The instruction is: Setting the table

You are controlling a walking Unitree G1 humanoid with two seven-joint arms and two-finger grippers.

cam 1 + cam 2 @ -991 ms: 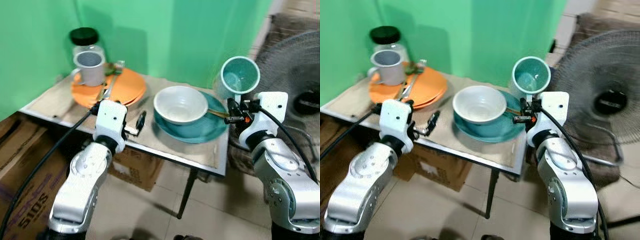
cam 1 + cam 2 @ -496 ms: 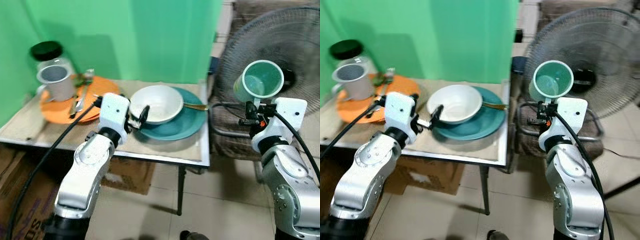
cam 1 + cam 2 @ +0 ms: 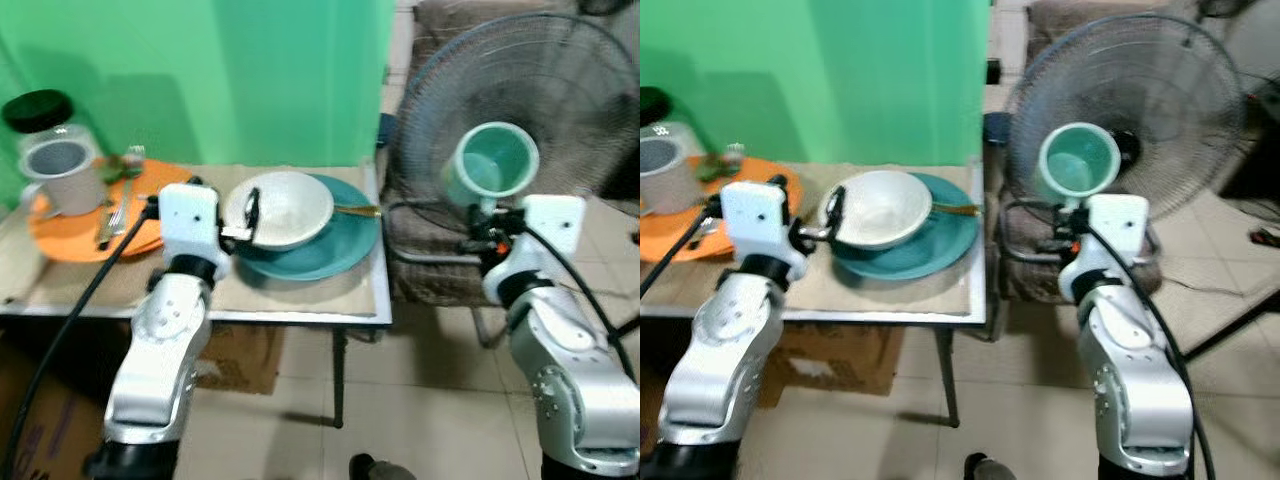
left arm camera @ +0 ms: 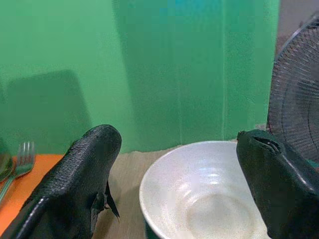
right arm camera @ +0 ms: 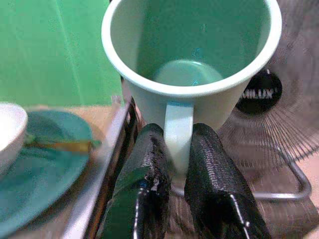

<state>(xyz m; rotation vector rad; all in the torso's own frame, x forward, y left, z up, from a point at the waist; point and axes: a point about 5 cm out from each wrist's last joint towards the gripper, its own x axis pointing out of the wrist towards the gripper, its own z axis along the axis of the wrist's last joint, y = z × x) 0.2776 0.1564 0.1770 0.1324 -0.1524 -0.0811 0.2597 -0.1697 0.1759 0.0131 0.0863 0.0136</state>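
My right gripper is shut on the handle of a teal mug, held in the air off the table's right edge, in front of a fan; the handle sits pinched between both fingers. A white bowl rests on a teal plate with a gold utensil on the plate's right side. My left gripper stands open in front of the bowl's near left side; its fingers have nothing between them. An orange plate at the left carries a grey mug and a fork.
A large standing fan is just right of the table. A glass jar with a black lid stands behind the grey mug. A green wall backs the table. A cardboard box lies under it on the tiled floor.
The camera has swung right, so the scene shifted left. My left gripper has moved in front of the bowl's near left side. The right gripper still holds the teal mug up, now fully before the fan.
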